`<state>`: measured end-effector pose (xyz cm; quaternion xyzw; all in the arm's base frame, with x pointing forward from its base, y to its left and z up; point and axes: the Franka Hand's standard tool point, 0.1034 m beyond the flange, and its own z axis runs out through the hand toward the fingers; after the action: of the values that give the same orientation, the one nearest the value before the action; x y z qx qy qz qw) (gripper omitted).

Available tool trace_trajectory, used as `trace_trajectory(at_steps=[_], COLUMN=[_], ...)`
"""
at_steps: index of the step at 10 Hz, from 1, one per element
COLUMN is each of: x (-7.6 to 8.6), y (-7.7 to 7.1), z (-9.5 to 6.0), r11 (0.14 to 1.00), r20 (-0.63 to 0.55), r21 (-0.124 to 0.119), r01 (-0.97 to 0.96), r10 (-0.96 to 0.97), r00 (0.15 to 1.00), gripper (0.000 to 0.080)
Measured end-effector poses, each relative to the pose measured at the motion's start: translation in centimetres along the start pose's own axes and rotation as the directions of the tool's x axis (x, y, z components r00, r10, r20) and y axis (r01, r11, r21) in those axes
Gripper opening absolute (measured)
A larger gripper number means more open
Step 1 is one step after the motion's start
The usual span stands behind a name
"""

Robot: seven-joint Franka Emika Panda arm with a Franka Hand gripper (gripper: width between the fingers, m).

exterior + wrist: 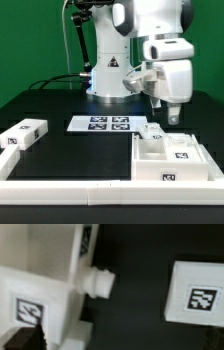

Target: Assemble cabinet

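The cabinet shell [150, 160], a large white box with tags, lies on the black table at the exterior view's right. A smaller white tagged block [155, 131] lies touching its far edge. Another white tagged block [22, 135] lies at the left. My gripper [171, 118] hangs just above the shell's far side, open and empty. In the wrist view a white tagged part [40, 291] with a round knob [97, 281] lies below, and a separate tagged block [198, 294] lies across a dark gap. One dark finger [25, 339] shows at the edge.
The marker board [105, 124] lies flat in front of the arm's base [105, 80]. A long white border rail [60, 186] runs along the table's front edge. A black cable hangs behind the arm.
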<state>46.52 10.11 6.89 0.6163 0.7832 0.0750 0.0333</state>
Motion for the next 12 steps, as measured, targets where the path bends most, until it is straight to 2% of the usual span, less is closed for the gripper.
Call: trace_trajectory(at_steps=[1,3,5,6,8,10,12], x=[-0.3,-0.3,-0.1,0.2,0.7,0.6,0.6], y=[-0.6,-0.5,-1.2,-2.2,-4.8,-6.5,-7.3], z=[-0.1,0.0,0.3,0.5,1.3,2.3,3.1], r11=[1.0,1.0,1.0,1.0,0.999,0.998,0.997], r20=[0.003,0.002,-0.001,-0.009,-0.022,-0.035,-0.048], r21=[0.006,0.006,0.018,0.016,0.04,0.057,0.064], r01=[-0.006,-0.008,-0.005,-0.004,-0.008,-0.023,-0.035], r10=[0.006,0.008,0.005,0.004,0.009,0.025,0.038], r00=[1.0,1.0,1.0,1.0,1.0,0.999,0.998], gripper=[0.0797,0.0797,0.0797,0.0797,0.0797,0.0797,0.0797])
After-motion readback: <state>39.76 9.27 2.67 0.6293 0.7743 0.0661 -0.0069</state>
